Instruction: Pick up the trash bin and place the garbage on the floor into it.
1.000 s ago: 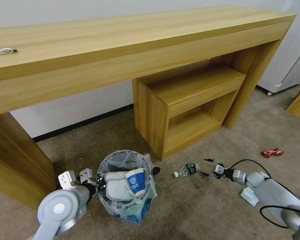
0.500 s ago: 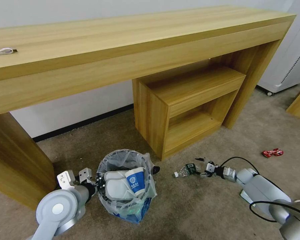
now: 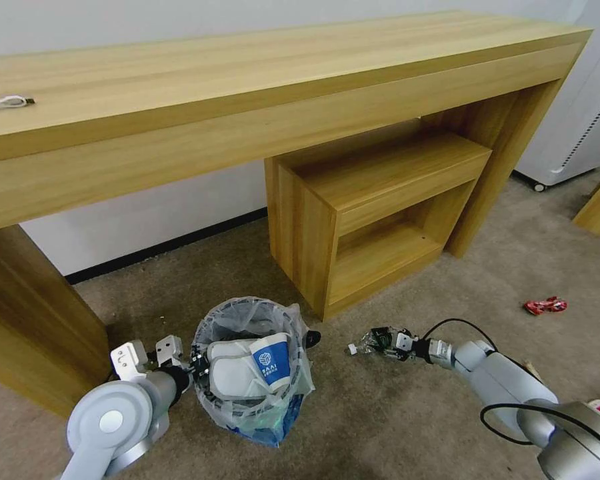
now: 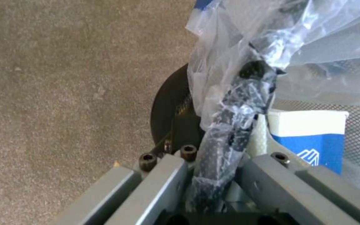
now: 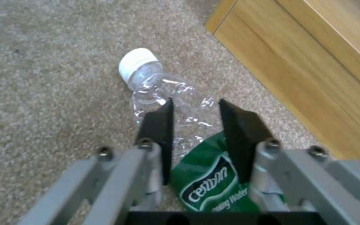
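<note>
A: Where is the right pincer [image 5: 192, 122]?

B: Low over the beige carpet floor [image 3: 393, 420], its black fingers [image 5: 160, 125] either side of the crushed clear bottle [image 5: 176, 106], not yet pressed on it. The wooden cabinet [image 3: 367, 213] edge lies near, at two o'clock; open carpet at nine.

A: And the left pincer [image 4: 213, 175]?

B: Clamped on the bagged rim of the trash bin [image 3: 250, 360]. The wrist view shows wire mesh under crinkly plastic; the head view shows a white slipper [image 3: 230, 373] and blue-white cup [image 3: 271, 363] inside, and a red wrapper [image 3: 545, 305] far at three o'clock.
</note>
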Robot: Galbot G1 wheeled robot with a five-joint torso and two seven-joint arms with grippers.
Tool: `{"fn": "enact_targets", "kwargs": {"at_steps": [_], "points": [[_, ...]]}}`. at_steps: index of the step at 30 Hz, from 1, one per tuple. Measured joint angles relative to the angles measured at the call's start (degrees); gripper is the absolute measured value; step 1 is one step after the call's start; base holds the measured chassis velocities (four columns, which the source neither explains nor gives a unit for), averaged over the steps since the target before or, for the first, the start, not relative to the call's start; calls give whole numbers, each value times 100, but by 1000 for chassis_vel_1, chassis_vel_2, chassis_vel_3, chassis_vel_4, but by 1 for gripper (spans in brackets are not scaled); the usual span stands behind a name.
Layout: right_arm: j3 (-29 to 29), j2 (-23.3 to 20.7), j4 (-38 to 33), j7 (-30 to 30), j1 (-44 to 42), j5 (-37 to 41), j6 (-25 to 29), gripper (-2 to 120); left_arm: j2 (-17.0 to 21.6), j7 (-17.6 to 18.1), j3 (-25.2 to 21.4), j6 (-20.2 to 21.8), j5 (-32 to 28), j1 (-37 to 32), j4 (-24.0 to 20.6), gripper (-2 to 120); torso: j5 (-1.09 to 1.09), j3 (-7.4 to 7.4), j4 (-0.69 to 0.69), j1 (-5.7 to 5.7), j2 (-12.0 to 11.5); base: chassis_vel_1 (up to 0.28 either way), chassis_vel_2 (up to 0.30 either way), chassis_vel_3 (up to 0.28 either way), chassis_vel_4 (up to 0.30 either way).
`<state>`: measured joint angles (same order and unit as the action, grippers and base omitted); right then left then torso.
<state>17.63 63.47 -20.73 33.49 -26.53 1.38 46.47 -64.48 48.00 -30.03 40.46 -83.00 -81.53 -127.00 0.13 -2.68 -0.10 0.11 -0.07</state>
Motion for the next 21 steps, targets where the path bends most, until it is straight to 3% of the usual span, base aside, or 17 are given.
{"fn": "enact_targets", "kwargs": {"at_steps": [3,8,18,20,21], "points": [[-21,-58,-22,141,-14,-14,0,18,-15,6,14,-1,-4,-12,-11,0,1,0,0,0,0,0,0,0,0],[-33,-207,-67,218,-18,-18,0,19,-16,8,14,-1,-6,-11,-11,0,1,0,0,0,0,0,0,0,0],[18,-442,-191,278,100,-81,0,54,-33,8,46,2,13,9,29,0,-1,0,0,0,0,0,0,0,0],[59,-499,-196,261,225,-168,0,68,-49,4,49,4,33,11,47,0,1,0,-1,0,0,0,0,0,0],[59,-499,-196,261,225,-168,0,68,-49,4,49,4,33,11,47,0,1,0,-1,0,0,0,0,0,0]]}}
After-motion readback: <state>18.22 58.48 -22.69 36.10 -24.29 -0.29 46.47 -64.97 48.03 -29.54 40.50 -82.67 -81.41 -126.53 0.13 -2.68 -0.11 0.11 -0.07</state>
